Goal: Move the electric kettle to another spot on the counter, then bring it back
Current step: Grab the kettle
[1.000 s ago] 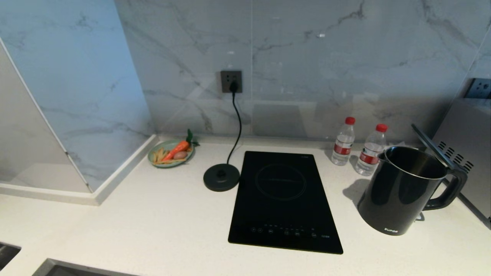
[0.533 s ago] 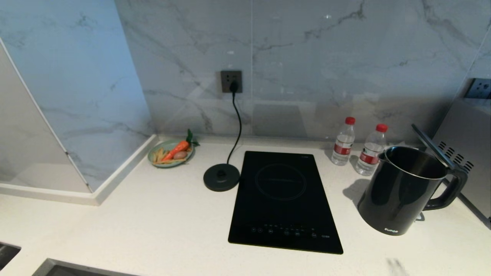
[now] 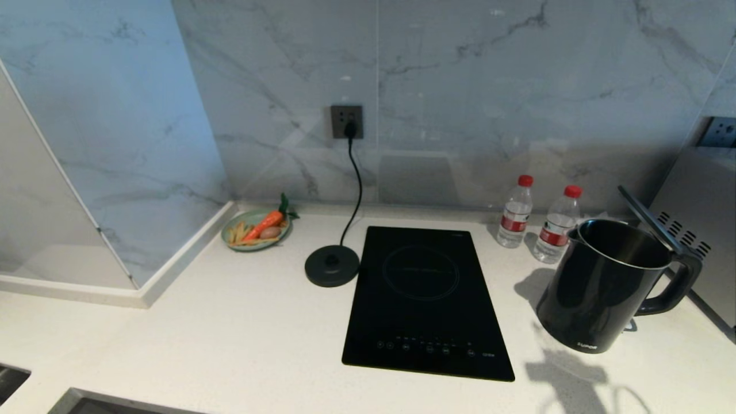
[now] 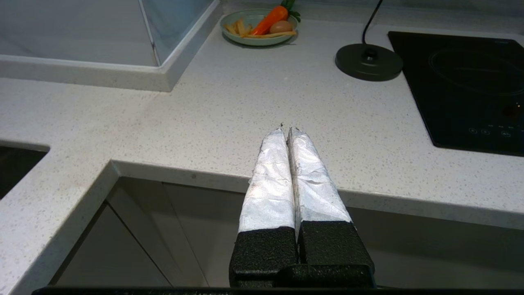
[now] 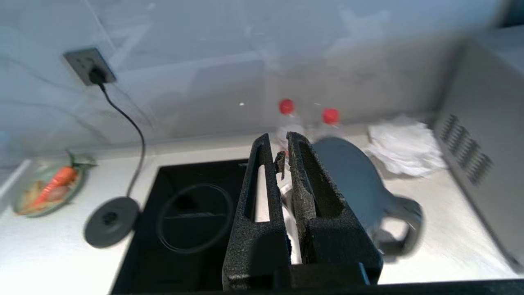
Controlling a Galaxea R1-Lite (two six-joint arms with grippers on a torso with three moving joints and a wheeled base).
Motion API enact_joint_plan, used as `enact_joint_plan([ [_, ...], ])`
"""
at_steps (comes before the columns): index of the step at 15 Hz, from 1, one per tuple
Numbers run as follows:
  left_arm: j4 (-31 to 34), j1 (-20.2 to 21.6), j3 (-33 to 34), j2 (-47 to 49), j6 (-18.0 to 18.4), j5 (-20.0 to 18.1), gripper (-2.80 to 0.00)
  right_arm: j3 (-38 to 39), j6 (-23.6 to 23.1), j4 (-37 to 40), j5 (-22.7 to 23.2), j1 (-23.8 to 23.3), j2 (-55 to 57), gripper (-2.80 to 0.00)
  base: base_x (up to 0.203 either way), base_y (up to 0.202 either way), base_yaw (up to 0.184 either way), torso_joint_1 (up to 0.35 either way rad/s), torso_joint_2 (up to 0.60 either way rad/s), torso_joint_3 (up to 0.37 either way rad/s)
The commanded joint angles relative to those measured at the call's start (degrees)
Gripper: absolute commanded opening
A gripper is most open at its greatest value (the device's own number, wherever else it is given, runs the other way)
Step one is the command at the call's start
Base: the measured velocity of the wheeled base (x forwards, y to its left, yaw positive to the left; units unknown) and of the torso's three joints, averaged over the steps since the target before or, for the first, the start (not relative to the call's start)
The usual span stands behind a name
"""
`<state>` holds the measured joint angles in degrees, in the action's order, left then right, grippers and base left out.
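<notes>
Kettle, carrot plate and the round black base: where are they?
Electric kettle [image 3: 598,287]: head view, glossy front of its body.
Carrot plate [image 3: 229,231]: head view, left rim.
Power base [image 3: 332,265]: head view, middle of the disc.

Arm shadow now on counter [image 3: 575,374] before electric kettle [image 3: 604,287]

The left hand [image 4: 285,130] has two long tapering fingers [image 4: 268,180] wrapped in crinkled silvery-white tape, set into rough black blocks at the base. The right hand [image 5: 280,149] has two coarse black fingers [image 5: 256,184], each slotted lengthwise, with frayed tips and wide blocky bases.
</notes>
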<state>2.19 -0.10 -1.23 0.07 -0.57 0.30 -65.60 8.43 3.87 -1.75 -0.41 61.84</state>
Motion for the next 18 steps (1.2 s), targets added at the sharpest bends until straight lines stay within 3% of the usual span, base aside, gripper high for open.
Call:
enact_joint_plan([
  [1, 0.0, 0.0, 0.0, 0.0, 0.0, 0.0, -2.80, -5.6, 1.6, 0.0, 0.5, 0.1, 7.7, -2.80, 0.000, 0.000, 0.000, 0.000, 0.00, 0.000],
  [6, 0.0, 0.0, 0.0, -0.1, 0.0, 0.0, -2.80, -10.8, 6.0, -2.2, 2.5, 0.4, 14.4, -2.80, 0.000, 0.000, 0.000, 0.000, 0.00, 0.000],
  [9, 0.0, 0.0, 0.0, 0.0, 0.0, 0.0, -2.80, -7.1, 6.0, -2.3, 2.4, 3.7, 14.5, -2.80, 0.000, 0.000, 0.000, 0.000, 0.00, 0.000],
  [12, 0.0, 0.0, 0.0, 0.0, 0.0, 0.0, -2.80, -6.0, 6.0, -3.4, 2.9, 1.4, 17.3, -2.80, 0.000, 0.000, 0.000, 0.000, 0.00, 0.000],
  [14, 0.0, 0.0, 0.0, -0.1, 0.0, 0.0, -2.80, -2.5, 4.5, -9.5, 2.9, 0.8, 18.6, -2.80, 0.000, 0.000, 0.000, 0.000, 0.00, 0.000],
  [16, 0.0, 0.0, 0.1, 0.0, 0.0, 0.0, -2.80, 1.0, -0.6, -17.6, 2.7, -1.4, 19.1, -2.80, 0.000, 0.000, 0.000, 0.000, 0.00, 0.000],
  [18, 0.0, 0.0, 0.0, 0.0, 0.0, 0.0, -2.80, -0.3, -1.1, -17.2, 2.6, -3.0, 19.6, -2.80, 0.000, 0.000, 0.000, 0.000, 0.00, 0.000],
])
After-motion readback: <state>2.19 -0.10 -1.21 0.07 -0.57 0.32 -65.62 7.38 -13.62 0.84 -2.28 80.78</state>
